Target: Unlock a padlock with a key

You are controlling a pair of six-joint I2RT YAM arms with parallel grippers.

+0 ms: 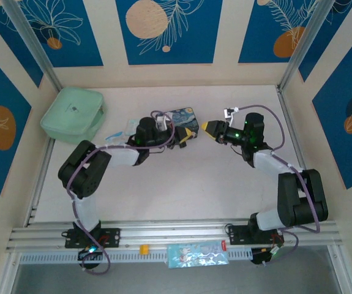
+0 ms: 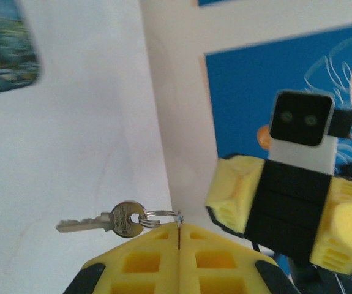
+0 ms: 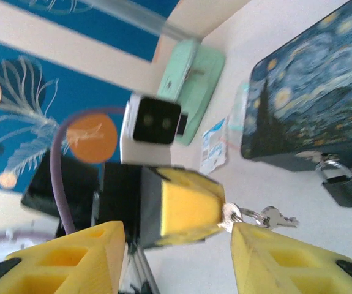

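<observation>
Now, overhead view: what goes down?
— Item one, left gripper [image 1: 191,132]. Item two, right gripper [image 1: 207,127]. Their tips face each other, close together, above the table [image 1: 163,202] just beside the blue tin [image 1: 182,116]. A mint pouch [image 1: 73,113] sits well apart at the far left. Padlock and key are too small to tell here.

Left wrist view?
— Left jaws are pressed fully together on the split ring [image 2: 158,215] of the key [image 2: 102,223]. The key sticks out sideways, blade pointing away from the right gripper.

Right wrist view?
— Right jaws stand apart, holding nothing. The left gripper's tip, key dangling from it, sits beyond the gap. The padlock [image 3: 347,188] lies on the table against the tin's front, and its shackle [image 3: 327,165] looks seated. I cannot tell whether it threads a hasp. One clear-blue packet [image 3: 214,146] lies between tin and pouch.

Step in hand?
— By my judgement, passing or regripping the key between the arms. The lock is not yet opened.

Next move calls for?
— Probably a firm pinch on the key's head, not the loose ring, so the blade stays rigid. After that, line the blade up with the keyhole, which is hidden here, with the padlock steadied.
</observation>
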